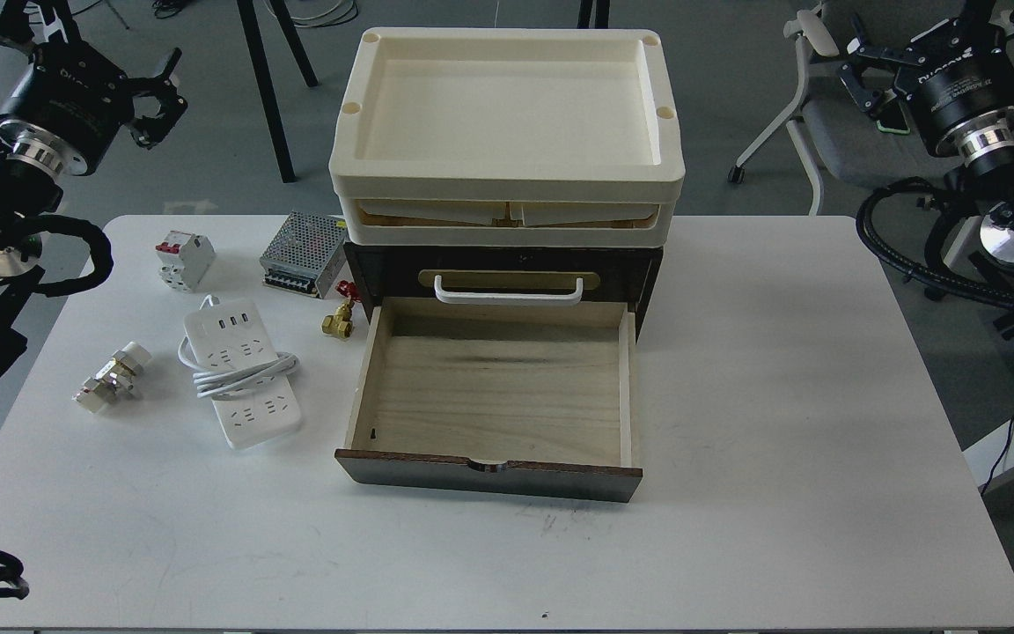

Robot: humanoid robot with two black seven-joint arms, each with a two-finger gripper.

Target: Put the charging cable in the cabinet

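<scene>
Though tools [159, 97] seemingly high, charging cable [243, 370] below.

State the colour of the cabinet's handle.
White, on a brass-coloured plate; the handle shows clearly in the head view.

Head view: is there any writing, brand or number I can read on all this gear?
Left arm housing: white letters, cut off and blurred, unreadable.
Right arm housing: white lettering, too small and upside down to read.
Charging cable, circuit breaker, power-supply box, cabinet: no legible text.
</scene>
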